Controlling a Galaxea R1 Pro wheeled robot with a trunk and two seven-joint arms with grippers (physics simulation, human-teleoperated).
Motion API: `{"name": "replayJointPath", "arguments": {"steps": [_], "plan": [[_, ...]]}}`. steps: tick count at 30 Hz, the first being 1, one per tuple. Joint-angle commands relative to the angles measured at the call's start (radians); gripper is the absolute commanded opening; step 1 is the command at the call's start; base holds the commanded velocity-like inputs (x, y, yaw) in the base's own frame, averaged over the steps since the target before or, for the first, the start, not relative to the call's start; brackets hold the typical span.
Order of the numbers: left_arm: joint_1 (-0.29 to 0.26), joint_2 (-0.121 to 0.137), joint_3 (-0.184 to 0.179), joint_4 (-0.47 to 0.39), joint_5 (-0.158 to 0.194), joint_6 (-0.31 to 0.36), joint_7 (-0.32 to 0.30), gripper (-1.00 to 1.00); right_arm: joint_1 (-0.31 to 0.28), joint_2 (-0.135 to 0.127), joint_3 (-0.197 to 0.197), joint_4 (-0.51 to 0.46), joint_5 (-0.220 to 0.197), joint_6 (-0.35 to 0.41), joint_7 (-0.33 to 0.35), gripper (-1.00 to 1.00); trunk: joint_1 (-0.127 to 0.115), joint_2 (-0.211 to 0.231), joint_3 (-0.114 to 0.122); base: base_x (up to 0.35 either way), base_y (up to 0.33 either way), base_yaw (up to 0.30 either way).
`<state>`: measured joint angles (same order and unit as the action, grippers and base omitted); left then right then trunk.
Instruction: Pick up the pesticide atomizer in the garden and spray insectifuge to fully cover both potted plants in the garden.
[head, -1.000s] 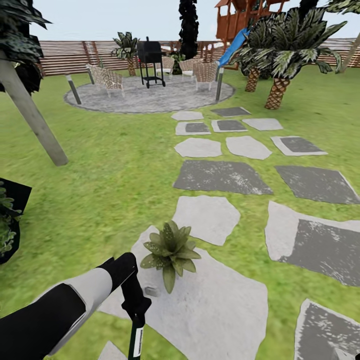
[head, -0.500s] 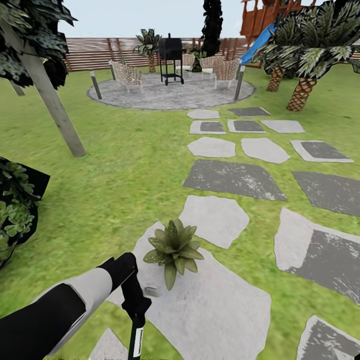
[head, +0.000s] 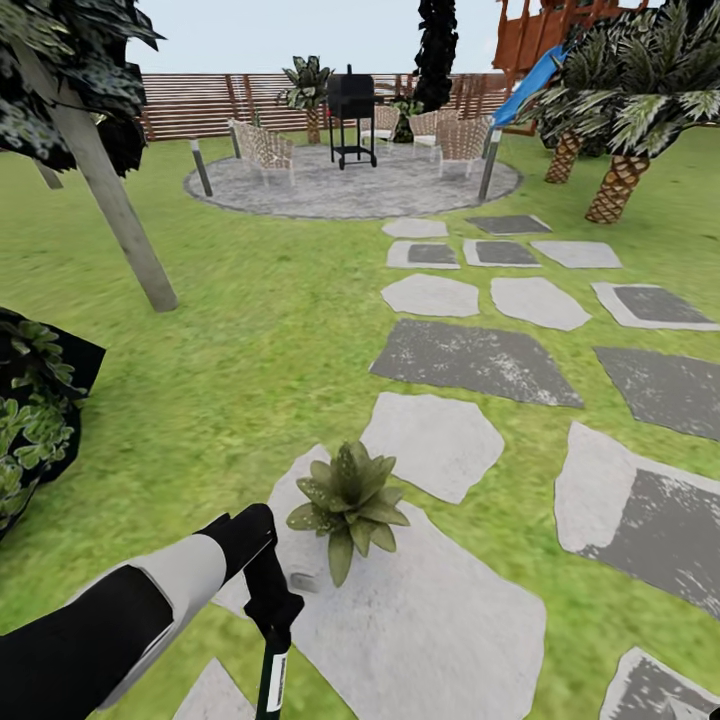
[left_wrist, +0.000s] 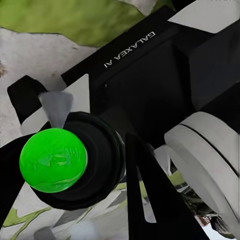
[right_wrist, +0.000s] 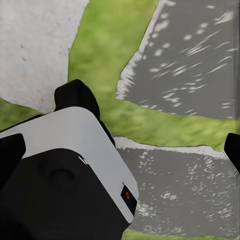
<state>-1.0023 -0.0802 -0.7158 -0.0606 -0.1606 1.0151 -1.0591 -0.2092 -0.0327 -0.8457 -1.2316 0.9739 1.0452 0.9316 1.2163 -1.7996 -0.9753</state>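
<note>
In the head view my left arm reaches in from the lower left, and my left tool (head: 272, 622) pinches the atomizer (head: 271, 686), whose dark green body and white label hang down to the bottom edge. Just above and right of it, near the lower centre, one plant (head: 349, 505) sits on a big pale stone (head: 430, 610), with the atomizer's small grey nozzle in front of the stone. The tool hangs over the stone's edge.

More stones (head: 470, 360) run up the right half toward a round paved patch (head: 350, 185) in the upper centre, where a black grill (head: 350, 105) and wicker chairs (head: 265, 150) stand. A leaning trunk (head: 110, 205) crosses the upper left, a dark bush (head: 30, 420) sits at the left edge, and palms (head: 620, 110) fill the upper right before the fence (head: 190, 100).

In the right wrist view my right tool hangs over grass and grey stones (right_wrist: 190, 55); I cannot tell how its fingers stand.
</note>
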Motion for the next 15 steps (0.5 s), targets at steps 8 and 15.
{"name": "replayJointPath", "arguments": {"steps": [8, 15], "plan": [[-0.015, 0.0, 0.0, 0.0, -0.018, 0.005, -0.009, -1.0, -0.001, 0.0, -0.001, 0.0, 0.009, 0.002, 0.01, 1.0, 0.0, 0.0, -0.001, 0.215, -0.199, 0.0], [-0.068, -0.001, -0.071, 0.001, -0.02, 0.005, -0.01, -1.0, -0.001, -0.003, -0.001, -0.001, 0.009, 0.002, 0.011, 1.0, 0.0, 0.0, -0.001, 0.042, -0.019, 0.0]]}}
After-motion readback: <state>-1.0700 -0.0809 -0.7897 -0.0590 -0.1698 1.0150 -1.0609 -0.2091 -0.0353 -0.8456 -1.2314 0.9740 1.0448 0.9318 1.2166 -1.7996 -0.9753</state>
